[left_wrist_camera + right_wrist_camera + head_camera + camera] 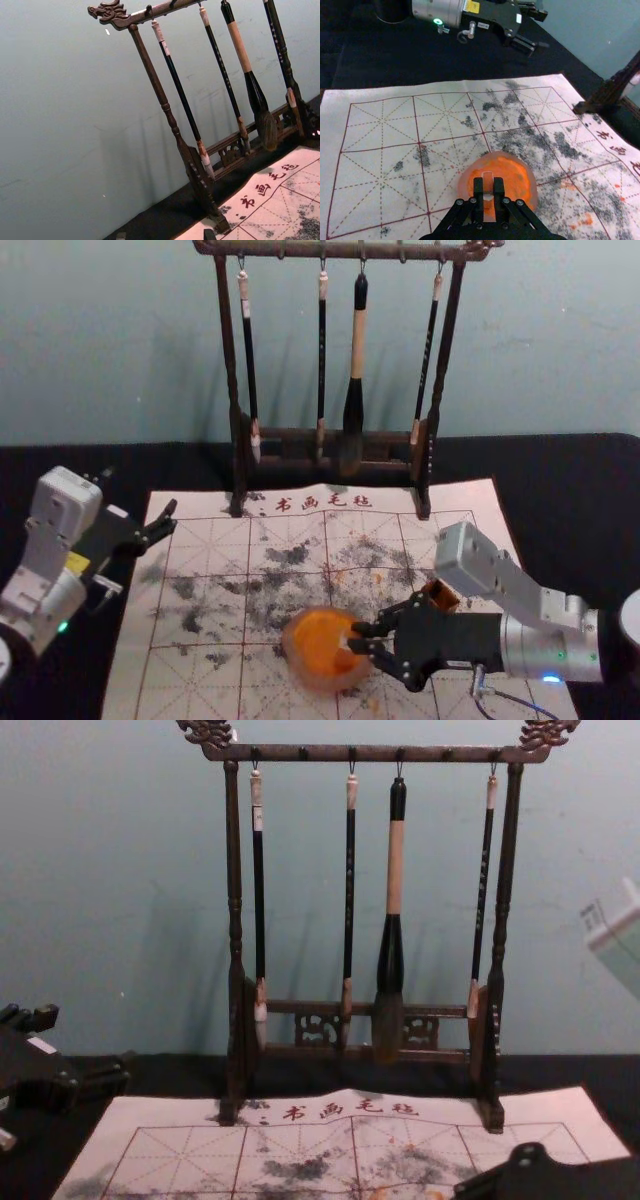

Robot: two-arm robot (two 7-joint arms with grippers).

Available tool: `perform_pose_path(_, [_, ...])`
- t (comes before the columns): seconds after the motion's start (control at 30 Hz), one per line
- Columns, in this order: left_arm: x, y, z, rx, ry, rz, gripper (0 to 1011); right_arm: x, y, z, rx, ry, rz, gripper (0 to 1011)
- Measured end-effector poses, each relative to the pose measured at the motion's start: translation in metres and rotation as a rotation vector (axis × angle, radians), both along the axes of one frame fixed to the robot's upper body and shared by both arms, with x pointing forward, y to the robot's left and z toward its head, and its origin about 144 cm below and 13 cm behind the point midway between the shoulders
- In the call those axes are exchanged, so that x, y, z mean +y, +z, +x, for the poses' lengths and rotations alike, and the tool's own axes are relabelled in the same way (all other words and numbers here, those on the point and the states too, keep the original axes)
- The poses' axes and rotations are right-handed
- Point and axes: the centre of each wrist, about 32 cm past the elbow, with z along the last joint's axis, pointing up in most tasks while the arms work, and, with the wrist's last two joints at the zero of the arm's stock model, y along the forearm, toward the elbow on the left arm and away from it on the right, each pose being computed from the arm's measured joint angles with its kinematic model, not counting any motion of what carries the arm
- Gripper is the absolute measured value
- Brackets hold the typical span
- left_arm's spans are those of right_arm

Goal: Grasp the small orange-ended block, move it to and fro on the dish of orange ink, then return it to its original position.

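One block (487,182) sits clamped in my right gripper (359,636), at the dish of orange ink (318,628). My left gripper (141,491) idles near the mat (128,680), fingers apart.

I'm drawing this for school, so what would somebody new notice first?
Probably the bright orange dish on the pale mat, where the robot's right hand holds a little block. Then the dark rack behind, with four brushes hanging from it. The left hand hangs open over on the left.
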Motion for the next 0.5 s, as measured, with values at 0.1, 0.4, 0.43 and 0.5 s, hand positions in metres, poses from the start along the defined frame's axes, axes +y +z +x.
perform_pose_path(0.1, [0.000, 0.000, 0.000, 0.000, 0.000, 0.000, 1001, 0.004, 0.001, 0.001, -0.005, 0.011, 0.002, 80])
perform_pose_path(0.4, [0.000, 0.000, 0.000, 0.000, 0.000, 0.000, 1001, 0.010, 0.000, 0.007, -0.014, 0.021, -0.008, 81])
perform_pose_path(0.43, [0.000, 0.000, 0.000, 0.000, 0.000, 0.000, 1001, 0.010, -0.001, 0.008, -0.014, 0.020, -0.009, 80])
perform_pose_path(0.5, [0.000, 0.000, 0.000, 0.000, 0.000, 0.000, 1001, 0.011, 0.000, 0.009, -0.016, 0.019, -0.010, 81])
